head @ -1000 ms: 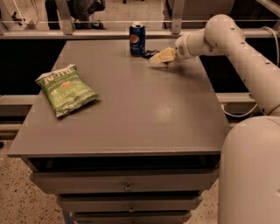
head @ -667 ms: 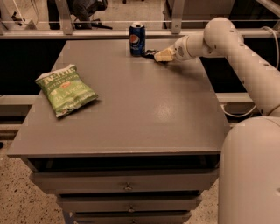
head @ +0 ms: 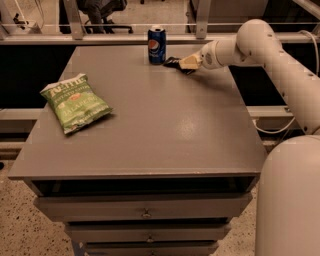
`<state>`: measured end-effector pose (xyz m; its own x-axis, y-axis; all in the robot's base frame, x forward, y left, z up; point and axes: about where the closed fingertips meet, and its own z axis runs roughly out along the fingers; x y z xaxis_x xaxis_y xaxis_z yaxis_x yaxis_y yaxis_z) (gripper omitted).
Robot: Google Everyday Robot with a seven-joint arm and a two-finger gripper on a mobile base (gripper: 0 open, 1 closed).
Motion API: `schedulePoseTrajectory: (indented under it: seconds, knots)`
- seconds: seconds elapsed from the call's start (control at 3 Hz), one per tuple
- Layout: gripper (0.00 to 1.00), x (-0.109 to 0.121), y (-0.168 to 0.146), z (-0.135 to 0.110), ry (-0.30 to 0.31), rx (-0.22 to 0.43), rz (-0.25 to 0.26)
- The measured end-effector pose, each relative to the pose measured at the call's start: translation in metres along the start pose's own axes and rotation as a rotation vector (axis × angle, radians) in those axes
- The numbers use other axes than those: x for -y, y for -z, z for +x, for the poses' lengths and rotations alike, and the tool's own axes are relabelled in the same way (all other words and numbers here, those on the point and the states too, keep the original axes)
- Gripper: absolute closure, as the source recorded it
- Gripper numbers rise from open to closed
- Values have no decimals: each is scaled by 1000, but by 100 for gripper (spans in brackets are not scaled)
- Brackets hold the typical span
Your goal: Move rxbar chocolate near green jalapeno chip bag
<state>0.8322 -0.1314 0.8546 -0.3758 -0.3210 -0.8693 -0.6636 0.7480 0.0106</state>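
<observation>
Reaching gripper: the cream-coloured two-finger gripper (head: 184,63) sits low at the far edge of the table, right of the can, its tip over the bar's right end; whether it is wide, narrow or clamped cannot be told.
Arm: a white, rounded, jointed arm (head: 272,57) comes in from the right and bends down toward the robot's big white body (head: 292,200), which the right and lower borders cut off.
Bar: the small flat black rxbar chocolate wrapper (head: 172,61) lies on the table's far side, just beside the can; its right part is hidden under the gripper and its lettering is unreadable.
Can: a blue upright soda can (head: 156,45) stands at the far edge.
Bag: the puffy light-green jalapeno chip bag (head: 76,102) lies flat near the left edge, well apart from the bar.
Surface: a plain grey tabletop (head: 165,135) over grey drawers with small knobs (head: 145,214).
Room: speckled floor (head: 27,225) at lower left; a pale rail (head: 100,36) behind the table, with dark chair legs (head: 102,15) beyond it, cut off at the top.
</observation>
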Motion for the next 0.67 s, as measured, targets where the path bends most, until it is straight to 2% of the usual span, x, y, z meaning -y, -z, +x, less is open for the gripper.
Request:
schedulePoseTrajectory:
  seconds: [0.67]
  knots:
    - [100,-28,31,-11,15,19,-52]
